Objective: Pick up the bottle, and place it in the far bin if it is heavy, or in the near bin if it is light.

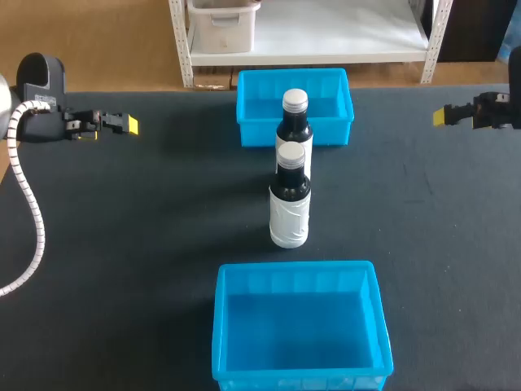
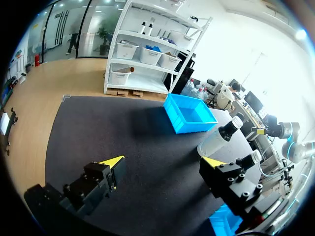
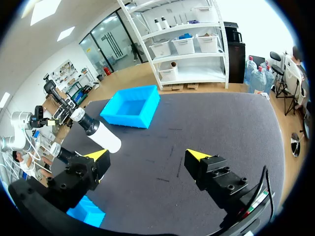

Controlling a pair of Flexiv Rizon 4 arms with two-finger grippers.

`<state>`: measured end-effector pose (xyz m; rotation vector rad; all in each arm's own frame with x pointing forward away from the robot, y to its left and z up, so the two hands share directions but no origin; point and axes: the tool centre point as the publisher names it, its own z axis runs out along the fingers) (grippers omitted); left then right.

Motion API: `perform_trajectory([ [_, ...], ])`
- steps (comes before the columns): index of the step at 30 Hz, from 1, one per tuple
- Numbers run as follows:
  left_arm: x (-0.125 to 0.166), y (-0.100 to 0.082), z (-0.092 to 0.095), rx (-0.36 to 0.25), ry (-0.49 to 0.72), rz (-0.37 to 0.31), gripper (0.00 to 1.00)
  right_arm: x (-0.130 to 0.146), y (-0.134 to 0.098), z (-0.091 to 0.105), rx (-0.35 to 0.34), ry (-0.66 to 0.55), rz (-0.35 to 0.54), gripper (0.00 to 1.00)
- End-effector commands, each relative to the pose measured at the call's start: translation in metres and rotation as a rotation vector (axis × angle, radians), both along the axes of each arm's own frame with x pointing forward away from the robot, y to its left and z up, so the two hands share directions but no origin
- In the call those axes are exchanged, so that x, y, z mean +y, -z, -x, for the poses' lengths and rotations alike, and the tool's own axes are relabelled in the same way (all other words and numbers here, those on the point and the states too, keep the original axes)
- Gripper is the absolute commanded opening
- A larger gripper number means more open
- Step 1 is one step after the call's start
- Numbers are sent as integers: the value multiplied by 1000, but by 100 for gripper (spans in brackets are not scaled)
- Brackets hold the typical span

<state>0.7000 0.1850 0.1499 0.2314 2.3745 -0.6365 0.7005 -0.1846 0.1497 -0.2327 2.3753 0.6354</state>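
Now, bottles: the rear bottle stands upright just before the far bin; the front bottle stands just in front of it, further from that bin.
Near bin: beyond both bottles from the far bin.
Left gripper: spread wide, empty, well left of the far bin.
Right gripper: wide, empty, well to its right.
Handling: probably rigid, smooth and tippy; weight unreadable by sight.
Hold: across the white-wrapped body, below the shoulder.
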Motion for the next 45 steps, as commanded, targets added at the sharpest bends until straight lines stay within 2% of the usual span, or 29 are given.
perform_trajectory([
  [1,0,0,0,0,0,0,100,0,-1,1,0,3,2,100],
  [19,0,0,0,0,0,0,100,0,-1,1,0,3,2,100],
  [20,0,0,0,0,0,0,100,1,-1,1,-10,-21,33,100],
  [21,0,0,0,0,0,0,100,1,0,-1,-37,-96,72,100],
  [24,0,0,0,0,0,0,100,3,-1,-4,-110,-296,44,100],
  [28,0,0,0,0,0,0,100,9,-7,-5,-185,-569,64,100],
  [32,0,0,0,0,0,0,100,18,-9,1,-218,-827,102,100],
  [33,0,0,0,0,0,0,100,18,-10,0,-201,-827,114,100],
  [45,0,0,0,0,0,0,100,18,-10,0,-201,-827,114,100],
])
